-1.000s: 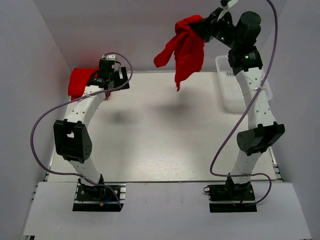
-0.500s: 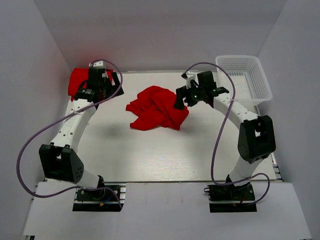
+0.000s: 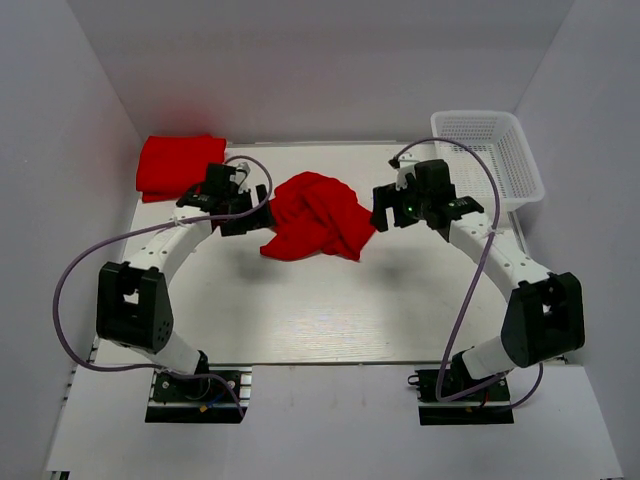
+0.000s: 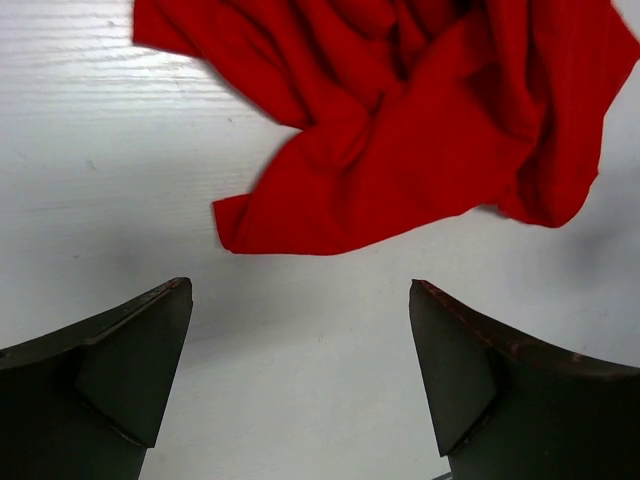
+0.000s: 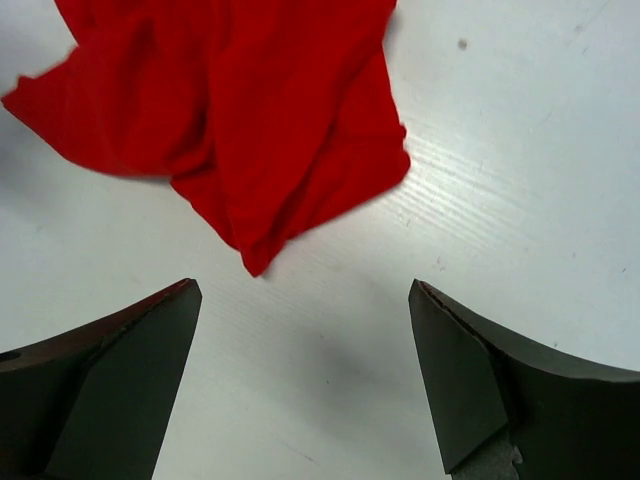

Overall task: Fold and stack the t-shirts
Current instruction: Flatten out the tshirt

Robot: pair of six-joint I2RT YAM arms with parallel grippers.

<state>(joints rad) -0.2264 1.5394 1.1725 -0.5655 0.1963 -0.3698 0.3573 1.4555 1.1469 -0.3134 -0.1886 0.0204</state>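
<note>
A crumpled red t-shirt (image 3: 315, 215) lies in a heap on the white table, mid-back. A second red t-shirt (image 3: 178, 163) lies folded flat at the back left corner. My left gripper (image 3: 250, 210) stands open just left of the heap. In the left wrist view only bare table shows between its fingers (image 4: 130, 370), and the heap's edge (image 4: 400, 130) is a little ahead of the left gripper (image 4: 300, 290). My right gripper (image 3: 383, 208) stands open just right of the heap. The right wrist view has a cloth corner (image 5: 240, 110) in front of the empty right gripper (image 5: 300, 285).
A white mesh basket (image 3: 490, 155) stands at the back right corner. White walls close in the table at the left, back and right. Purple cables loop from both arms over the table's sides.
The right gripper had the t-shirt lifted high at the back, brought it down onto the table and let go. The left arm swung from the folded t-shirt over to the heap's left edge.
</note>
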